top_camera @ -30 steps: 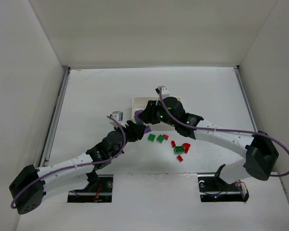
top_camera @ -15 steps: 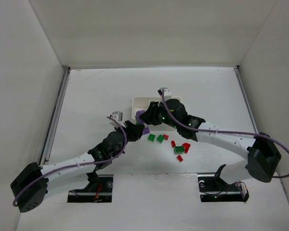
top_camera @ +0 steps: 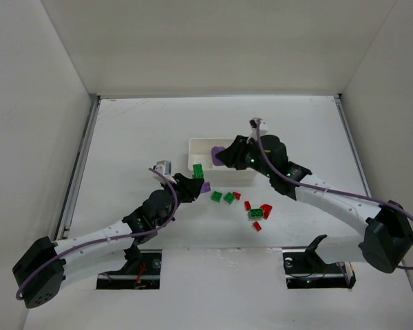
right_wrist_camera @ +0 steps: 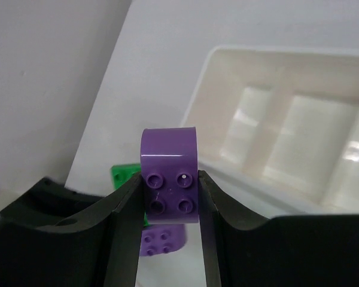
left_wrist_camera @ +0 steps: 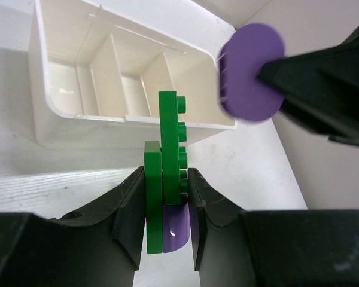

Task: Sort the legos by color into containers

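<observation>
**Both grippers loaded at the sorting tray**

Left gripper (left_wrist_camera: 166, 182): the jaws are drawn in tight on a lego cluster (left_wrist_camera: 167, 167). It is made of two green pieces standing on edge, face to face, with a purple piece (left_wrist_camera: 175, 230) wedged lower down between the pads. The taller green piece rises well past the fingertips. Straight ahead of these jaws lies the white three-compartment tray (left_wrist_camera: 45, 101), its near wall just beyond the cluster. Seen from overhead, the gripper sits just outside the tray's near left corner.

Right gripper (right_wrist_camera: 169, 179): the jaws are narrowed onto a purple brick (right_wrist_camera: 169, 161) with a rounded top, held by its two sides with four studs facing the wrist camera. The tray's rim (right_wrist_camera: 227, 60) lies ahead and to the right of these jaws. Overhead, the brick (top_camera: 220, 153) hangs over the tray's interior (its height above the floor, and the exact compartment, cannot be told).

Loose legos: green (top_camera: 229, 198) and red (top_camera: 266, 210) bricks lie scattered on the table (top_camera: 138, 130). They are on the near side of the tray, to the right of the left jaws and clear of both grippers.
</observation>
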`<state>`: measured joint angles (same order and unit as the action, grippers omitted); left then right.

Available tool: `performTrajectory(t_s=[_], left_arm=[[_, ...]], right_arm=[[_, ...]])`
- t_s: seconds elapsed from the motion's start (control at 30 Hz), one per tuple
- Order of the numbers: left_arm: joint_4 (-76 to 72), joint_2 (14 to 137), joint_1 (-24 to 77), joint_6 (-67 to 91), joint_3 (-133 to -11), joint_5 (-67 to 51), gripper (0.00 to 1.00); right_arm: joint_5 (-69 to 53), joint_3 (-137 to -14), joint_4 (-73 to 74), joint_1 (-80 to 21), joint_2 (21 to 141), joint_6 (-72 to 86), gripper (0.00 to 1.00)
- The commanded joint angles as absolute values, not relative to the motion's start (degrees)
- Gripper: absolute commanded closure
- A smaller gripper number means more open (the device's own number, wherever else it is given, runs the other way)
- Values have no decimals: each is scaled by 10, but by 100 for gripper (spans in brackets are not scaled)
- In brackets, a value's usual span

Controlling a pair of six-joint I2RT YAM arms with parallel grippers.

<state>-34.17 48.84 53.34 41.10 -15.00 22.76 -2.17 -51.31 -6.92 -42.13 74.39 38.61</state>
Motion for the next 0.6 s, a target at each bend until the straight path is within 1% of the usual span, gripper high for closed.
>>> performTrajectory(t_s=[0.0,0.1,0.17,0.37,0.57], left_arm=[[-348,479,526,409,-150,235,80],[-348,488,526,409,-153,234,80],[-350,491,526,409,-154,234,80],[-348,487,530,414,-165,233,79],[-348,489,530,433,-171,231,79]], right_arm=[[11,-490,-104,-371,715,380,70],[-5,-472,-112,-349,706,385,70],[7,-464,-111,-335,704,380,70],[98,-452,-93,-297,732,352,70],[176,-475,-68,-296,766,309,68]])
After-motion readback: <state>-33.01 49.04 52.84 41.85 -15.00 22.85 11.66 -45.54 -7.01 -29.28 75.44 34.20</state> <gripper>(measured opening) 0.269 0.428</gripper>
